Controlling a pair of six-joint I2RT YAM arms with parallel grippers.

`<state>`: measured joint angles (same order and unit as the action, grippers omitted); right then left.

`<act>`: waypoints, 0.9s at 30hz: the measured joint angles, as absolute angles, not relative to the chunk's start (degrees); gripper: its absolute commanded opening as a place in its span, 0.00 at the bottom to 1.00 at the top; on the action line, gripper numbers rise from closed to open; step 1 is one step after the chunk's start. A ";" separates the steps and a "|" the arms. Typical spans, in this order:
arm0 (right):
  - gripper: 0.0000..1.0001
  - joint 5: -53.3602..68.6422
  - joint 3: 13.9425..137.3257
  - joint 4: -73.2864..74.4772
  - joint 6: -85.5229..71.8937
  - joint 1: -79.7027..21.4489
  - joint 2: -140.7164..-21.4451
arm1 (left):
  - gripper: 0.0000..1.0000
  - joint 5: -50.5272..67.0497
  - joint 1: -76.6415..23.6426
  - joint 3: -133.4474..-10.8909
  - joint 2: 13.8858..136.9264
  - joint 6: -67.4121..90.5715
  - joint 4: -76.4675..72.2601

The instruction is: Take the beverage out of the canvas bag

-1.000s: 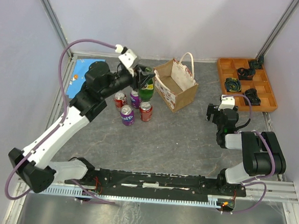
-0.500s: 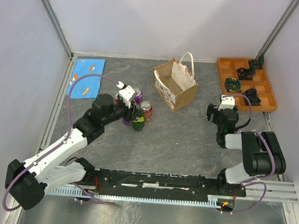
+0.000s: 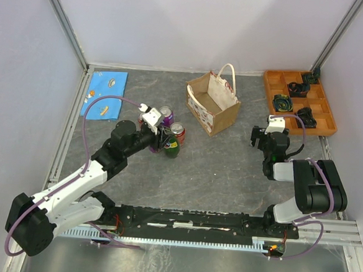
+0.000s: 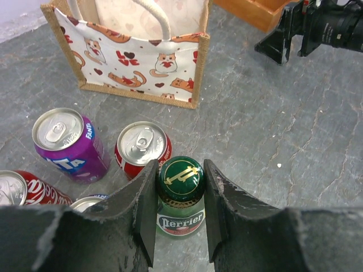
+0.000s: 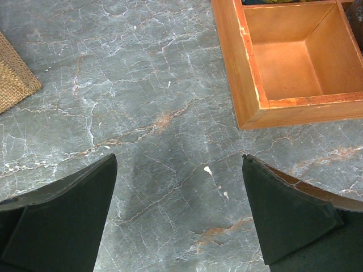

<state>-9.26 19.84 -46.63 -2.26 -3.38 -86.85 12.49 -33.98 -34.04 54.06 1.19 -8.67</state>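
**Tan, green, purple and red on grey**

The desk [image 5: 142,102] is grey stone veined white and rust. The canvas bag [image 4: 136,56] is tan weave, its side white with printed cats and red hearts. The green bottle [image 4: 180,195] has a green cap with a gold emblem. A purple can [image 4: 71,144] and a red can [image 4: 143,148] have silver tops. The tray [image 5: 283,62] is orange

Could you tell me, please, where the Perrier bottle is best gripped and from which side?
Probably at the neck, just under the green cap, coming from the side, nearly level. The bottle stands upright with a red can close beside its body, so the top is the freest part. The left gripper clasps it there, one finger on each side of the cap.
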 measured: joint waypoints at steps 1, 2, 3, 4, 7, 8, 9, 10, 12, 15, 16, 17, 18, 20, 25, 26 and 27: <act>0.99 -9.26 19.84 -46.63 -2.24 -3.36 -86.85 | 0.03 12.49 -34.00 -34.04 54.06 1.50 -9.23; 0.99 -9.26 19.84 -46.65 -2.24 -3.38 -86.85 | 0.03 12.51 -34.09 -34.04 54.06 1.61 -9.78; 0.99 -9.26 19.84 -46.65 -2.24 -3.36 -86.85 | 0.03 12.53 -34.17 -34.04 54.06 1.67 -10.07; 0.99 -9.26 19.84 -46.65 -2.26 -3.36 -86.85 | 0.03 12.56 -34.22 -34.04 54.06 1.72 -10.37; 0.99 -9.26 19.84 -46.63 -2.24 -3.38 -86.85 | 0.03 12.58 -34.26 -34.04 54.06 2.00 -10.39; 0.99 -9.26 19.84 -46.63 -2.24 -3.36 -86.85 | 0.03 12.60 -34.26 -34.04 54.06 2.13 -10.33; 0.99 -9.26 19.84 -46.63 -2.24 -3.38 -86.85 | 0.03 12.62 -34.26 -34.04 54.08 2.22 -10.33; 0.99 -9.26 19.84 -46.63 -2.24 -3.38 -86.85 | 0.03 12.64 -34.26 -34.04 54.08 2.39 -10.33; 0.99 -9.26 19.84 -46.65 -2.26 -3.36 -86.85 | 0.03 12.75 -34.26 -34.00 54.15 2.81 -10.35; 0.99 -9.26 19.84 -46.63 -2.24 -3.36 -86.85 | 0.03 13.26 -34.26 -33.91 54.59 3.46 -10.37; 0.99 -9.26 19.84 -46.63 -2.26 -3.36 -86.85 | 0.03 13.56 -34.26 -33.87 54.74 3.66 -10.37; 0.99 -9.26 19.84 -46.63 -2.26 -3.36 -86.85 | 0.03 13.78 -34.28 -33.69 54.85 3.77 -10.37; 0.99 -9.26 19.84 -46.65 -2.24 -3.36 -86.85 | 0.03 14.04 -34.41 -33.47 54.94 3.86 -10.37; 0.99 -9.26 19.84 -46.65 -2.26 -3.36 -86.85 | 0.03 14.24 -34.68 -33.10 55.16 4.08 -10.41; 0.99 -9.26 19.84 -46.65 -2.24 -3.38 -86.85 | 0.03 15.20 -35.18 -31.57 55.46 4.95 -10.31; 0.99 -9.26 19.84 -46.65 -2.24 -3.36 -86.85 | 0.04 15.27 -35.29 -31.31 55.46 5.06 -10.13; 0.99 -9.26 19.84 -46.63 -2.24 -3.36 -86.85 | 0.05 15.33 -35.40 -31.07 55.46 5.10 -9.78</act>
<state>-9.26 19.84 -46.63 -2.24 -3.36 -86.85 15.33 -35.40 -31.07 55.46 5.10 -9.78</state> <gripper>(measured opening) 0.991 0.403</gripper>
